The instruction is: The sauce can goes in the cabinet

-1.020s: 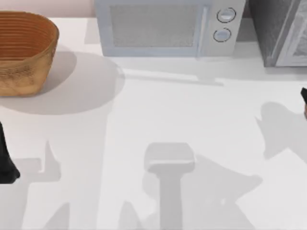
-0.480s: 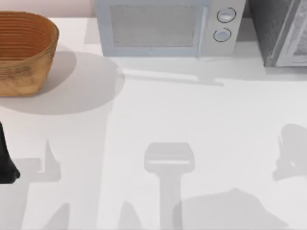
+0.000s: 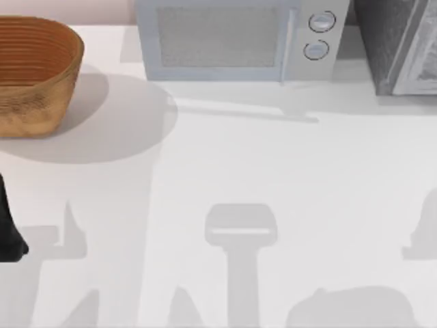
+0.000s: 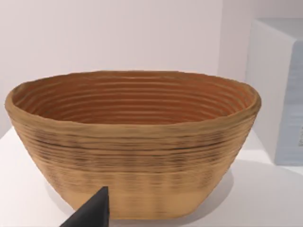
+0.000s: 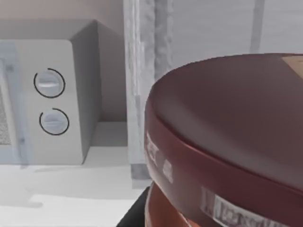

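Observation:
The sauce can (image 5: 227, 146), with its dark maroon round top, looms very close in the right wrist view, held up off the table. My right gripper is shut on it, and one dark finger (image 5: 135, 215) shows beside its lower edge. Behind the can stands the cabinet (image 5: 147, 71), a speckled grey unit with a pale framed front, which sits at the table's far right corner (image 3: 403, 48). My left gripper (image 3: 10, 236) is parked at the left edge of the table, facing the basket.
A white microwave (image 3: 232, 41) with two round knobs stands at the back centre, just left of the cabinet. A woven basket (image 3: 34, 75) sits at the far left. Shadows of the arms lie across the white tabletop (image 3: 273, 171).
The dark tip of my right arm at the right edge has left the top view. Its shadow has slid toward the right and front edges. The left arm has not moved.

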{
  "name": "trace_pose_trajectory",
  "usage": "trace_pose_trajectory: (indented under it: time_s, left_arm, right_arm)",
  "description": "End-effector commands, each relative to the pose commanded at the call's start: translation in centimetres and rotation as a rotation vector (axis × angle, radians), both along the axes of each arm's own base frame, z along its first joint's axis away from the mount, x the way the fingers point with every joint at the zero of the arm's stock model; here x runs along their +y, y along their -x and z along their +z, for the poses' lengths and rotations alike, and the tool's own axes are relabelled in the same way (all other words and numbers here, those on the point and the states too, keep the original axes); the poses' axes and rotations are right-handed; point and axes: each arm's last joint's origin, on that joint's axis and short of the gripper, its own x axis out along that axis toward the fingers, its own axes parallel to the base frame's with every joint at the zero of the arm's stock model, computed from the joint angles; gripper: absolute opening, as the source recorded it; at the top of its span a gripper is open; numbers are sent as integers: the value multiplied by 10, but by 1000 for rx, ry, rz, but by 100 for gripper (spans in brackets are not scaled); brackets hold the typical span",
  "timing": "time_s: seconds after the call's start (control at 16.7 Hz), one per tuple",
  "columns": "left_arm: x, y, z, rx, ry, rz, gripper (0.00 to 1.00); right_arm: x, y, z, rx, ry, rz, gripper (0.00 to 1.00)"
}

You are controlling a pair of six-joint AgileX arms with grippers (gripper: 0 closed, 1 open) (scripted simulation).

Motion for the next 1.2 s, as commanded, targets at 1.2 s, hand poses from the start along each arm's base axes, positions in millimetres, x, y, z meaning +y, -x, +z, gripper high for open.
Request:
trace_pose_trajectory:
  time_s: [1.2]
  left_arm:
    - [0,0,0,0,0,0,100]
  right_arm:
    - [10,-24,220,-43,-7,-18,0]
